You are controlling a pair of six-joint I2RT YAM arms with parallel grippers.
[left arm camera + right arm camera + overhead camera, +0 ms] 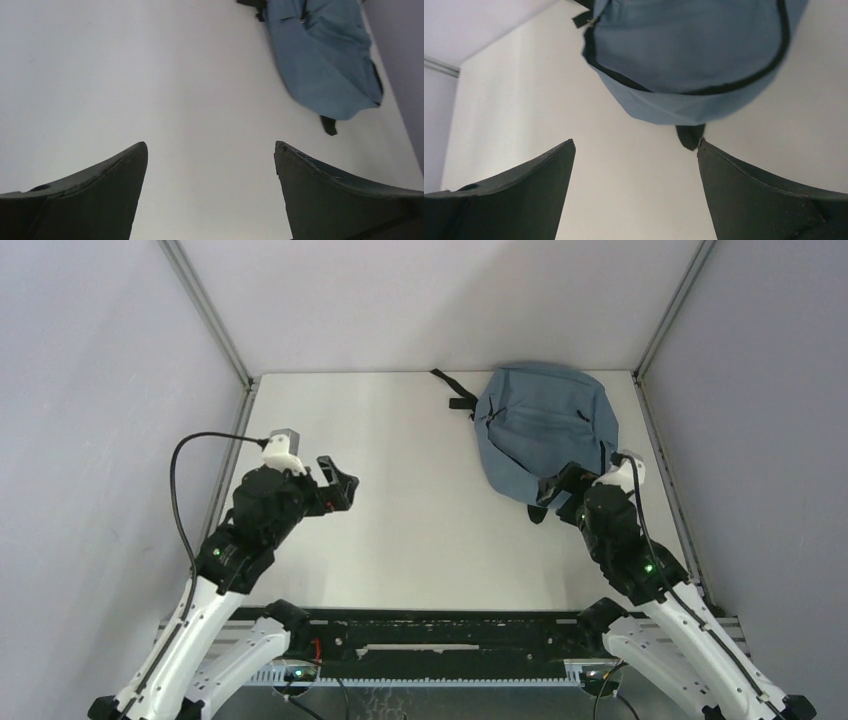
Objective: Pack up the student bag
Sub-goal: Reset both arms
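Note:
The student bag (545, 430) is a blue-grey backpack with black straps, lying flat at the back right of the table. It also shows in the left wrist view (325, 60) and the right wrist view (689, 55). My right gripper (556, 487) is open and empty, just in front of the bag's near edge; a black strap tab (689, 136) lies beside its right fingertip. My left gripper (338, 480) is open and empty over the bare table at the left, well away from the bag.
The white table (400, 500) is walled by grey panels left, right and back. A black strap (452, 388) trails from the bag's far left side. A black rail (440, 635) runs along the near edge between the arm bases.

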